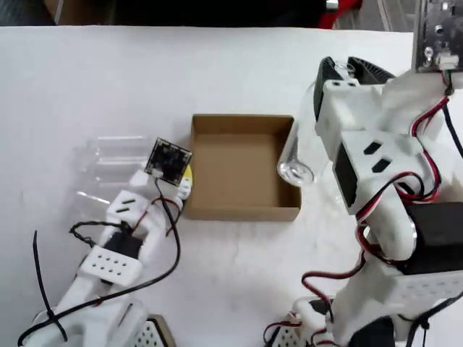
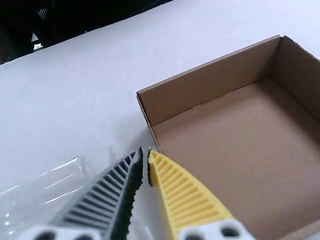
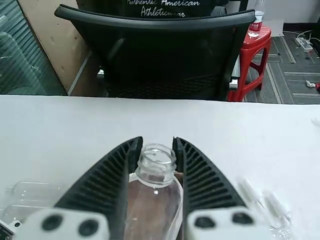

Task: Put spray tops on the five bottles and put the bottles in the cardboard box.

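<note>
The black-toothed right claw (image 3: pixel 156 144) is clamped on the neck of a clear open-necked plastic bottle (image 3: pixel 155 195), at 3 o'clock of the shallow brown cardboard box (image 1: pixel 242 212). The grey-and-yellow left claw (image 2: pixel 145 156), nearly closed and empty, sits at the box's 9 o'clock.

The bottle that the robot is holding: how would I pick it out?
Find the open cardboard box. At its right wall, the right gripper holds a clear bottle. Unlike the bottles lying left of the box, it alone is gripped, neck open.

closed gripper (image 2: pixel 145 159) near cardboard box (image 2: pixel 205 82)
</note>
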Controlling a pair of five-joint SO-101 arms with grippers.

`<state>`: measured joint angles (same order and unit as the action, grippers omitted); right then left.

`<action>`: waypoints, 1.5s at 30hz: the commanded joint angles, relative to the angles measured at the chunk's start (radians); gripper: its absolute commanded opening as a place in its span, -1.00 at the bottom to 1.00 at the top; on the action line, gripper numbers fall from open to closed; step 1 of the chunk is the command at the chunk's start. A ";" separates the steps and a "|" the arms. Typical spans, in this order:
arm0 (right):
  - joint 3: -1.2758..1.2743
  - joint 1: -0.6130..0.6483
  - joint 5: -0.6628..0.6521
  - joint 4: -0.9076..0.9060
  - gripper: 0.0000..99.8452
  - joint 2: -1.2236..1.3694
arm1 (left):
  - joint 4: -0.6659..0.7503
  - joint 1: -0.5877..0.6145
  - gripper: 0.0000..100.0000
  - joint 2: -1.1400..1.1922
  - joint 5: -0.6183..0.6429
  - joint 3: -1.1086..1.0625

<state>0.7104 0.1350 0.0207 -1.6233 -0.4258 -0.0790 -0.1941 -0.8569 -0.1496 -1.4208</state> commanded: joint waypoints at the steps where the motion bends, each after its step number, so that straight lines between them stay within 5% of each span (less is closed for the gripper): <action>1: -0.123 0.010 -0.012 0.076 -0.97 -0.073 | 0.020 -0.013 -0.95 -0.004 -0.009 0.006; 19: -0.898 0.002 -0.014 0.676 -0.96 -0.455 | 0.020 -0.013 -0.95 -0.005 -0.009 0.006; 30: -1.162 0.010 -0.014 0.947 -0.85 -0.460 | 0.023 -0.015 -0.95 -0.004 -0.009 0.006; 45: -1.674 0.097 -0.014 1.615 -0.97 -0.458 | 0.021 -0.015 -0.95 -0.005 -0.009 0.006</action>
<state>-0.9298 0.2163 0.0207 -0.1350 -0.8738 -0.0790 -0.1941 -0.8569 -0.1496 -1.4208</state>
